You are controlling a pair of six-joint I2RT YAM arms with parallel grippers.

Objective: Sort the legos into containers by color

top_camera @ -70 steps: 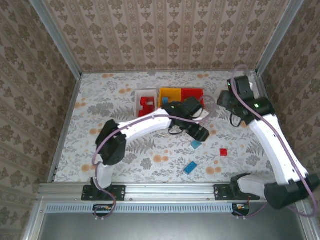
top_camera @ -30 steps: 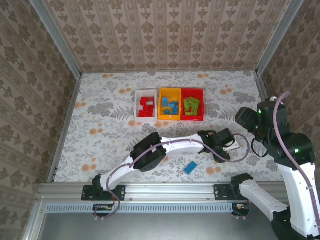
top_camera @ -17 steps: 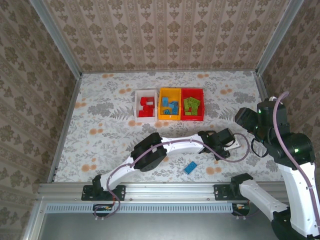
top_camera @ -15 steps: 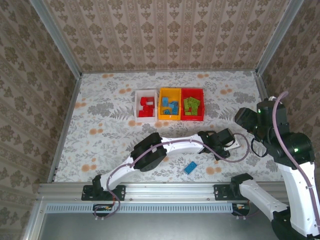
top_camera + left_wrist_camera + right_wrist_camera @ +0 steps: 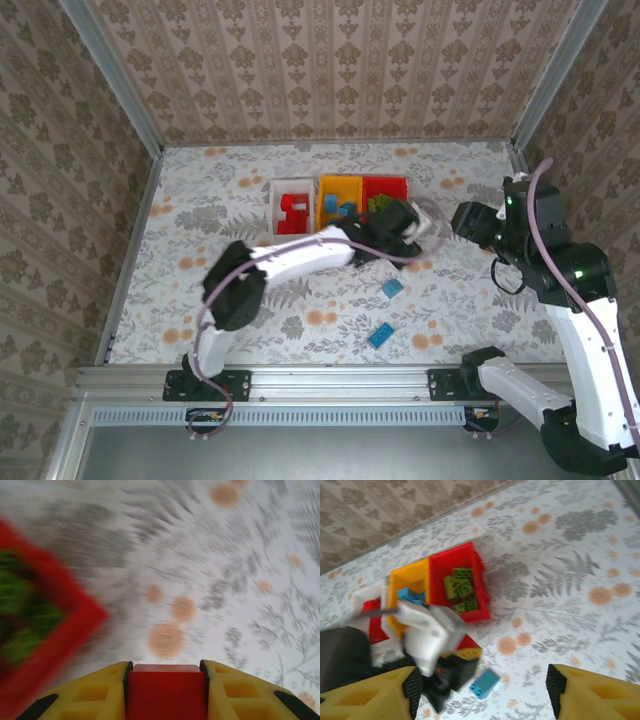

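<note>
Smooth red plastic brick [image 5: 166, 692], matt yellow plastic fingers [image 5: 242, 694] of the left end effector [image 5: 166, 676], smooth red plastic bin [image 5: 482, 587], matt floral-printed surface [image 5: 190, 230], brushed metal rail [image 5: 330, 378], glossy white arm shell [image 5: 300, 250]

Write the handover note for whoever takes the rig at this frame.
Left hand: shut on a red lego, beside the red bin.
Right hand: open, empty.
Done: white bin holds red legos, yellow bin blue ones, red bin green ones.
Left: drop the held red lego in the white bin, then move the two loose blue legos off the table into the yellow bin.
</note>
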